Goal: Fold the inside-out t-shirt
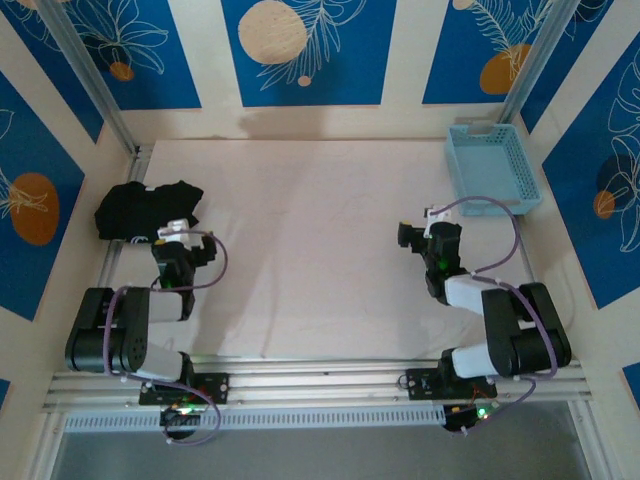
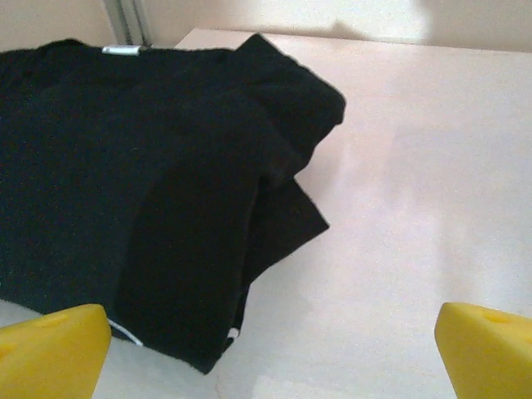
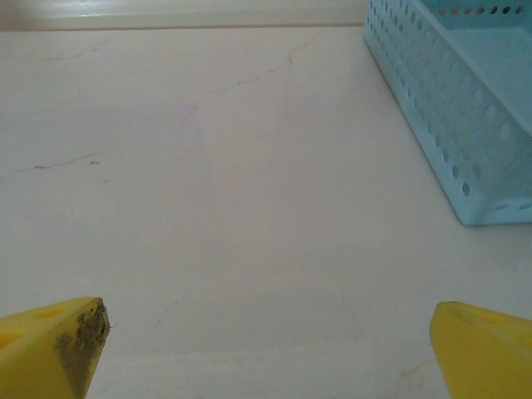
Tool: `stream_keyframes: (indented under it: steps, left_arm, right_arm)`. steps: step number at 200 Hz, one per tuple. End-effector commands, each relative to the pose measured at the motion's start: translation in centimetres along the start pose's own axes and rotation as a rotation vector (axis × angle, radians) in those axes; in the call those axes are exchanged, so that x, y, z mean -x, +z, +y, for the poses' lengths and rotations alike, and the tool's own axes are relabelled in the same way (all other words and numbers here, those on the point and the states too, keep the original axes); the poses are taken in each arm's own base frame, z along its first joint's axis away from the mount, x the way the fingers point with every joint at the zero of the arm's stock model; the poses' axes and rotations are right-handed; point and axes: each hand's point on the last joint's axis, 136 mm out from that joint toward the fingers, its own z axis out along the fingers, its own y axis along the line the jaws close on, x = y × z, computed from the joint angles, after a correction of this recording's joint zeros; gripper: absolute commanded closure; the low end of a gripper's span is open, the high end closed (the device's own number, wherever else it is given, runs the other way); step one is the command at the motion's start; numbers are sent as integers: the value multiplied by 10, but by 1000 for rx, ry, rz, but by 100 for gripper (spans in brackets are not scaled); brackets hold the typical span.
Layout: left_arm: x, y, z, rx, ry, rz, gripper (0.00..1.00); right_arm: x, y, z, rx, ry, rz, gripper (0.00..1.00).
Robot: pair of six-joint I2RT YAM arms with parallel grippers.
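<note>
My left gripper (image 1: 188, 238) hangs wide open and empty, just below the crumpled black cloth t-shirt (image 1: 148, 208) bunched at the overhead frame's left. My right gripper (image 1: 408, 236), also open and empty, sits well apart, right of centre.

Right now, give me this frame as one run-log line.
t-shirt: bunched, left edge of table, not held | left gripper: open, facing t-shirt | right gripper: open, over bare table, basket at its right
</note>
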Motion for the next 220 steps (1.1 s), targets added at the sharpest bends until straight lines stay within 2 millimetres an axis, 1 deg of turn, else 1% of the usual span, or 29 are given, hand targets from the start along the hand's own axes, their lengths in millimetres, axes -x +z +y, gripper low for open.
stream_keyframes:
  steps: [1,9,16,21,26,36,45,52,54,56,60,70,80,90,99,108,117,220]
  left_arm:
    - [19,5,-13,-36,41,-57,0]
    - [14,7,-22,-80,64,-47,0]
    - [5,11,-27,-108,78,-36,0]
    - [10,14,-30,-114,85,-82,0]
    - [13,14,-32,-123,90,-89,0]
    - [4,17,-30,-107,89,8,0]
    - [6,20,-34,-118,102,-20,0]
    - [6,20,-36,-124,107,-16,0]
    - [6,20,-36,-125,107,-11,0]
    - [6,19,-36,-123,108,-4,0]
    - [5,19,-36,-122,108,-2,0]
    - [7,20,-36,-122,107,-17,0]
    - [6,20,-36,-123,108,-10,0]
    - [6,20,-36,-123,107,-16,0]
    - [6,19,-36,-124,106,-12,0]
    - [7,19,-36,-125,105,-19,0]
    - [6,18,-36,-127,106,-17,0]
    - [7,19,-36,-126,107,-17,0]
  right_arm:
    - [12,6,-1,37,21,-107,1]
    - [8,7,-2,42,31,-55,1]
    - [11,9,-3,52,39,-70,1]
    - [10,10,-2,51,34,-61,1]
    - [9,11,-2,52,35,-46,1]
    - [9,12,-2,62,39,-49,1]
    - [8,12,-2,71,42,-43,1]
    - [3,14,-3,81,53,-34,1]
    - [0,15,-3,80,55,-35,1]
    - [4,16,-4,80,60,-60,1]
    - [4,17,-5,79,64,-80,1]
    - [-1,16,-5,78,69,-21,1]
    - [2,17,-6,91,73,-55,1]
    - [-1,16,-5,88,73,-25,1]
    - [1,16,-5,89,67,-48,1]
    - [-1,16,-5,87,68,-30,1]
    - [2,16,-5,88,65,-46,1]
    - [1,16,-5,88,67,-38,1]
